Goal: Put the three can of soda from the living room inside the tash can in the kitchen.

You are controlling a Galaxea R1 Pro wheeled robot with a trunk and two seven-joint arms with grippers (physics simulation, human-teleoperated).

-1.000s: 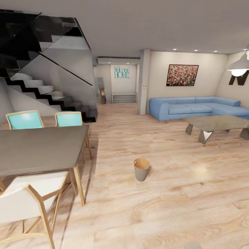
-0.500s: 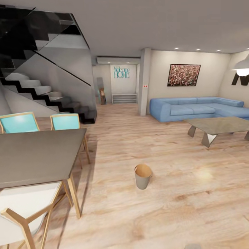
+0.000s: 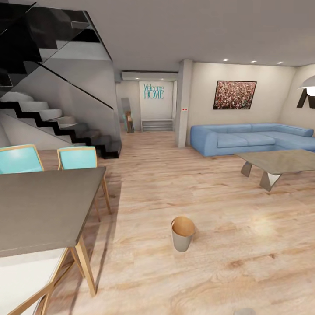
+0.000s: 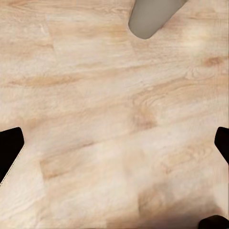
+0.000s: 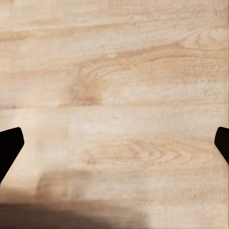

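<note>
The trash can (image 3: 182, 233) stands on the pale wood floor (image 3: 227, 271) beside the dining table (image 3: 43, 210). Both the left claw (image 4: 114, 148) and right claw (image 5: 114, 145) hang released, empty. No soda cans are visible, so collecting seemingly remains ahead.

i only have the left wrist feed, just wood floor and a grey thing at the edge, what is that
Observer: That grey shape looks like the trash can; the head view shows it upright on the pale wood floor, brown-orange inside.
Operator: any soda cans in it or nearby
Observer: No cans on the floor around it or on the coffee table; I cannot see to the bin's bottom.
Operator: whats around the bin
Observer: A dark dining table stands at the robot's left, and a blue sofa sits far ahead on the right.
Operator: is the right gripper carrying anything
Observer: No. In the right wrist view the right gripper has its fingertips wide apart over bare floor.
</note>
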